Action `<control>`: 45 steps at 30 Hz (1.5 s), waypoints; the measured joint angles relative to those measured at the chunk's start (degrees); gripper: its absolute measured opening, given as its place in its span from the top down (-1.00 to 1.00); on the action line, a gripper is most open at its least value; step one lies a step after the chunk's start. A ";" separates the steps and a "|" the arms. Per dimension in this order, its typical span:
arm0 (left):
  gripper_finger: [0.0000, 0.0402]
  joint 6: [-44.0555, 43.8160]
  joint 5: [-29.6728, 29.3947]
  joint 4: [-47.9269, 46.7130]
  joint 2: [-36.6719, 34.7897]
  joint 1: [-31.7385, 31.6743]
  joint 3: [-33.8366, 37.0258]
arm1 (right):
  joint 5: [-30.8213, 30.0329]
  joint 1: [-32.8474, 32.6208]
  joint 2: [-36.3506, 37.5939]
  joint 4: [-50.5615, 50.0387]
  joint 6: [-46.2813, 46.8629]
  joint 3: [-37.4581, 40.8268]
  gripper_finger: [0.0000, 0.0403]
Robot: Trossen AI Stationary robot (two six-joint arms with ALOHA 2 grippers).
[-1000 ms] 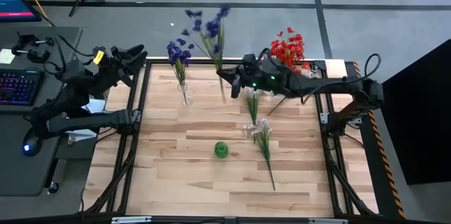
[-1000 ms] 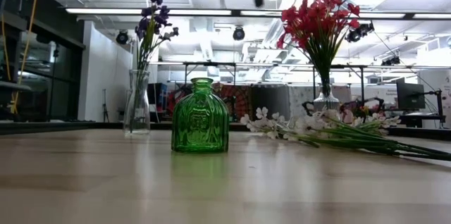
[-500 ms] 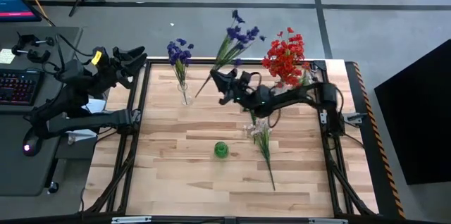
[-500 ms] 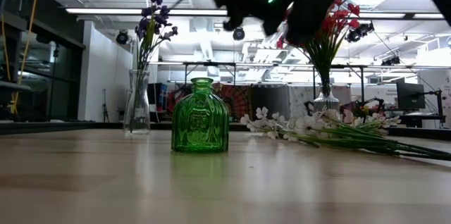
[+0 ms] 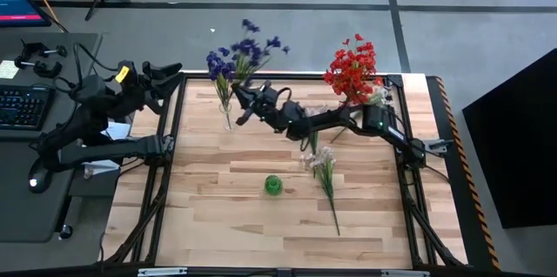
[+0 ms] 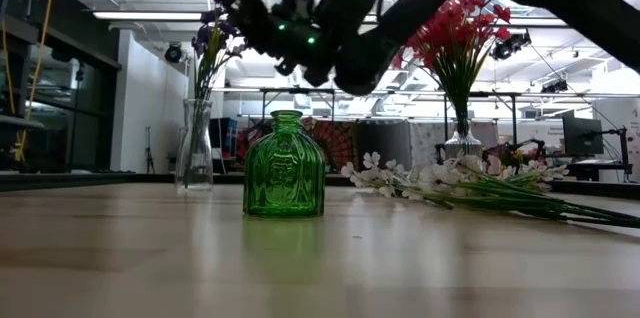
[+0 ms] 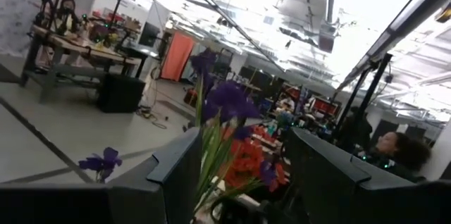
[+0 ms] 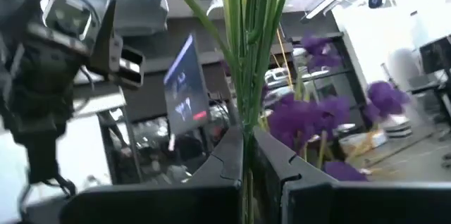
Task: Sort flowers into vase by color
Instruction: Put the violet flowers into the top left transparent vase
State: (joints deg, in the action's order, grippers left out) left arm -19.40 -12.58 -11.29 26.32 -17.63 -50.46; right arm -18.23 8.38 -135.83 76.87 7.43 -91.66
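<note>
Toward eleven o'clock on the bench [image 5: 218,225], the right gripper [image 5: 244,107], jaws clamped on a purple spray [image 5: 252,49], hangs beside the purple-flower vase [image 5: 228,118], apparently for insertion, left gripper [image 5: 165,75] half open at the table's left edge.

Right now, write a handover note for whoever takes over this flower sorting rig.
Right pincer: shut on a purple spray, held in the air near the clear vase that already holds purple flowers.
Left pincer: waiting at the table's left edge, open.
Done: red flowers stand in their vase.
Left: seat the held spray; white flowers lie on the table; the green vase is empty.
</note>
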 joint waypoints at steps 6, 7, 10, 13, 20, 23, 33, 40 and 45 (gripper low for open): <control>0.02 0.04 0.01 0.15 -1.20 0.00 0.01 | -0.02 0.19 -0.17 -10.01 -5.17 -3.30 1.00; 0.02 0.11 0.00 0.08 -1.50 0.00 0.00 | -0.02 0.25 -0.28 -11.14 -5.90 -3.48 1.00; 0.02 1.05 -0.04 0.17 -1.70 0.00 0.00 | -0.38 0.37 -0.26 -13.33 -7.83 -3.82 1.00; 0.02 1.12 -0.04 -0.02 -1.83 0.01 0.00 | -0.43 0.63 -0.24 -16.52 -7.67 -3.82 1.00; 0.02 2.67 -0.17 -0.03 -1.88 0.02 0.00 | 2.72 0.64 -0.24 -22.95 -7.44 -3.82 1.00; 0.02 3.67 -0.20 0.00 -1.90 0.01 0.00 | 3.33 0.59 -0.24 -24.73 -7.46 -3.80 1.00; 0.02 3.89 -0.68 0.00 -1.88 0.02 0.00 | 3.40 0.59 -0.19 -28.21 -7.46 -3.78 1.00; 0.02 4.09 -0.68 0.00 -1.88 0.02 0.00 | 2.26 0.59 -0.19 -28.25 -7.44 -3.78 0.71; 0.02 4.09 -0.68 0.00 -1.88 0.01 0.00 | 1.71 0.58 -0.19 -28.21 -7.05 -3.78 0.31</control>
State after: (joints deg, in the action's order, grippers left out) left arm -15.31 -13.26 -11.29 24.45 -17.62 -50.46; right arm -16.51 8.96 -136.03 48.66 0.38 -95.44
